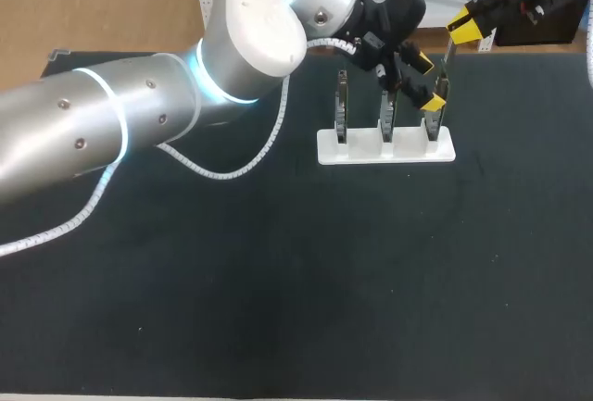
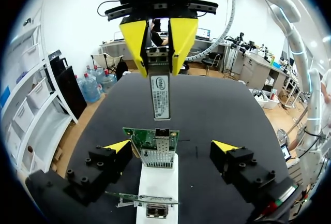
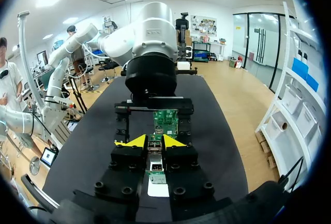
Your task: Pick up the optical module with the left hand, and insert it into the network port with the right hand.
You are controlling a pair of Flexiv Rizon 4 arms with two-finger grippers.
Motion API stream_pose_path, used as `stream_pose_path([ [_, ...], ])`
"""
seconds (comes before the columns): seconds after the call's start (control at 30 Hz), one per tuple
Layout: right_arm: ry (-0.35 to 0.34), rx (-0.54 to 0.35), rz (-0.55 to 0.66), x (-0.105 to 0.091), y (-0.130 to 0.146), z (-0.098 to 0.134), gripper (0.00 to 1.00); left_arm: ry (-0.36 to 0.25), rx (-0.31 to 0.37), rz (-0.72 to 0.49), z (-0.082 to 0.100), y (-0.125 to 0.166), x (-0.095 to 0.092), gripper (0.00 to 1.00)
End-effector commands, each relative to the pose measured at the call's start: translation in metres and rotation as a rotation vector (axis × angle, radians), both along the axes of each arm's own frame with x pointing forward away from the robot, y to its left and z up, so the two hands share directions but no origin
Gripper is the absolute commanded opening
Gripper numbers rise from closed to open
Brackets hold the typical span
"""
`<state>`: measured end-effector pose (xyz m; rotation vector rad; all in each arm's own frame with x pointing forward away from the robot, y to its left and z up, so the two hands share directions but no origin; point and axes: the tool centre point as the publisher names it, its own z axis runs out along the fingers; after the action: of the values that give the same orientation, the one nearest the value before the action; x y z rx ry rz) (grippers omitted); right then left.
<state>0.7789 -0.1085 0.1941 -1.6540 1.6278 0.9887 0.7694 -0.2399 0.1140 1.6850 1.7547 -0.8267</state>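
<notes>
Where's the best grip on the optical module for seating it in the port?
Likely upper end, pinched across the two edges beside the labelled face, from above. The optical module hangs upright over the network port, so its lower length must stay free to enter. The right tool holds it so.

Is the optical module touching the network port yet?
Apart. The left wrist view shows a clear gap between the optical module and the network port.

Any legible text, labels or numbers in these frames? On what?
module, held in the right gripper: "intel" on its white face, with finer lines of print below, too small to read.
boards: no legible markings.
stand: none.
</notes>
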Motion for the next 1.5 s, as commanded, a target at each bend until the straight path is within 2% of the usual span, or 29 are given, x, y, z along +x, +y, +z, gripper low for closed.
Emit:
stream_pose_path([
  [0.03,-0.004,-0.002,-0.006,-0.0030,0.0003,0.0003,0.00,0.009,0.013,-0.005,-0.0018,-0.0021,0.0058,1.00],
  [0.13,-0.004,-0.003,-0.005,-0.0027,0.0000,0.0001,0.00,0.011,0.040,0.002,-0.0036,-0.0014,0.0067,1.00],
  [1.5,0.007,0.005,0.000,0.0030,-0.0016,-0.0034,0.00,0.027,0.062,0.016,-0.0101,0.0008,0.0105,1.00],
])
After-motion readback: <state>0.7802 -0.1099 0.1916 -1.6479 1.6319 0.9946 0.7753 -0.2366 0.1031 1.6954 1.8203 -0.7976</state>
